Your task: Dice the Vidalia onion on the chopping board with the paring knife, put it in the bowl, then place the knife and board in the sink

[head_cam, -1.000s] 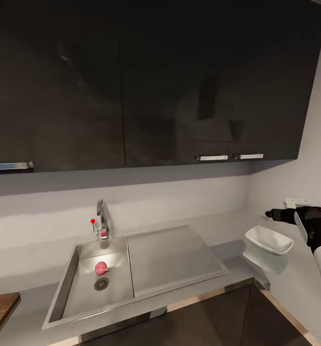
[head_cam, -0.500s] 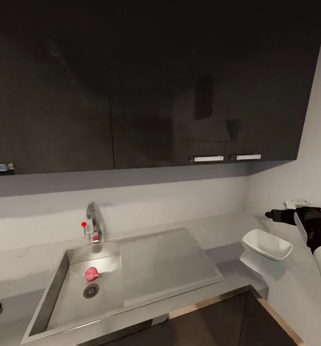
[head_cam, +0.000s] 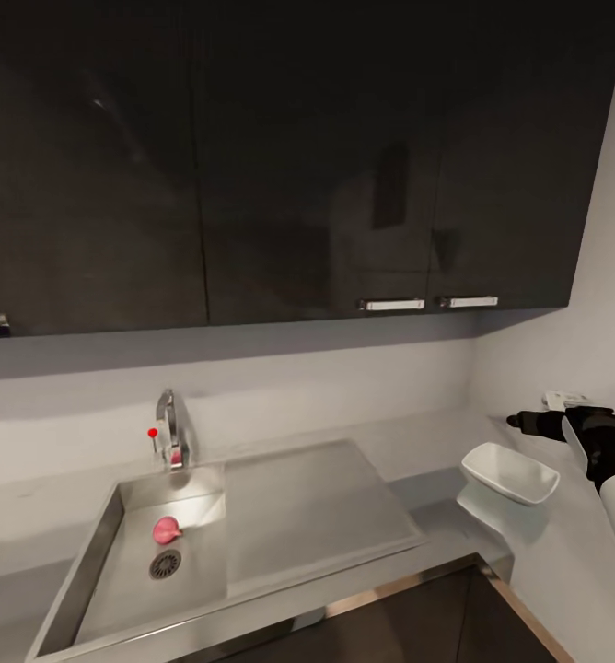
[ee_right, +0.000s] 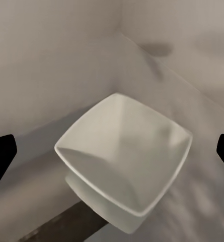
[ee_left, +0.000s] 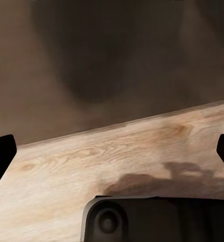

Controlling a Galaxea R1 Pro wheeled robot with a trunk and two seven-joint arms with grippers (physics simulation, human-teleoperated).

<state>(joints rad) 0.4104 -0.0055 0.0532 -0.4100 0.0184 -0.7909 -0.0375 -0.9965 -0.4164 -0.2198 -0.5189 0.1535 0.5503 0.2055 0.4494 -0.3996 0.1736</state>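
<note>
Glossy black upper cabinets (head_cam: 298,157) hang over the grey countertop (head_cam: 418,440). Vidalia onion (head_cam: 167,529) lies in the sink (head_cam: 96,571) at 7 o'clock; bowl (head_cam: 509,473) at 4. Right gripper (head_cam: 528,424) fingers spread above the bowl; left gripper (ee_left: 112,151) fingers spread over light wood floor (ee_left: 66,191).

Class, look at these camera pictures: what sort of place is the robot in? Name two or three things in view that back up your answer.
Most likely a home kitchen. A recessed sink with a chrome tap sits in a grey countertop, glossy black wall cabinets hang above it, and a white bowl stands on the counter.

dim even light | glossy upper cabinets (head_cam: 298,157) mirror faintly | wrist views soft
</note>
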